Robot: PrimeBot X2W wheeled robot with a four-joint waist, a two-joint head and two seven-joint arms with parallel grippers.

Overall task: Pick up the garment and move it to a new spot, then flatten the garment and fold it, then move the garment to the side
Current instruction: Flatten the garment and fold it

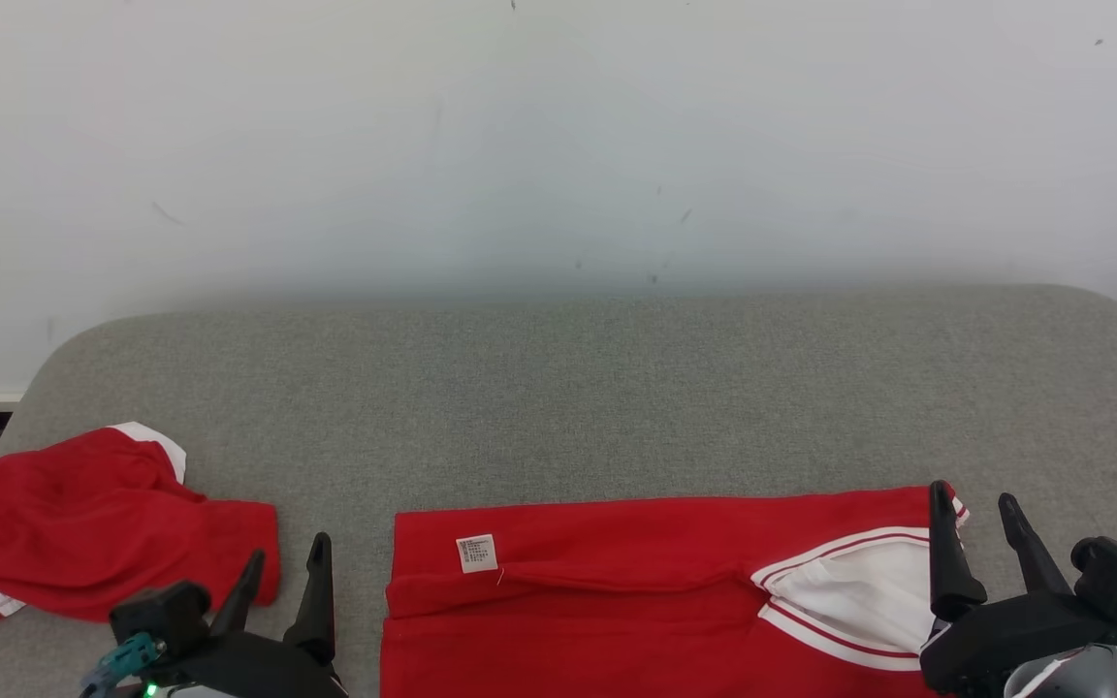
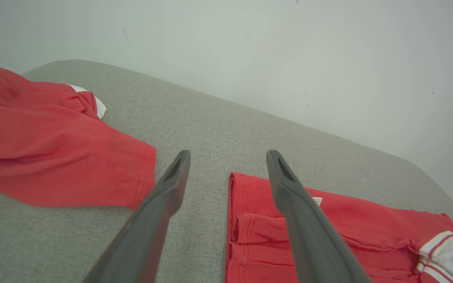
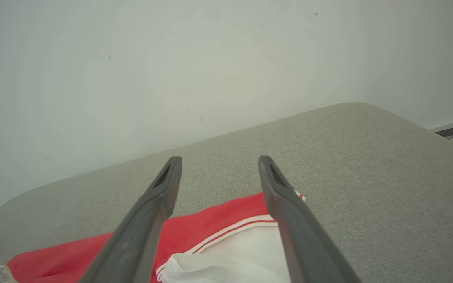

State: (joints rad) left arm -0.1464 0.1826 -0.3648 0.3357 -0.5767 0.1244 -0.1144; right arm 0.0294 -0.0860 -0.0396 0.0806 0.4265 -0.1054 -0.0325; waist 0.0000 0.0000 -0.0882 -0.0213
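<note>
Garment (image 1: 617, 591) is lying flat at the near edge of the grey padded surface (image 1: 568, 388), centre to right, its red body doubled over lengthwise and its white striped trim (image 1: 849, 582) showing at the right end. Your left gripper (image 1: 289, 548) is hovering with fingers spread just beside the garment's left hem, holding nothing; your right gripper (image 1: 972, 494) is hanging spread wide over the far right corner, also holding nothing. A second, crumpled red garment (image 1: 83, 523) is sitting well apart on the left. You are probably heading into the next fold, so be bringing both grippers down onto matching corners, pinching all layers together, and lifting evenly so the doubled edge is not slipping or bunching
</note>
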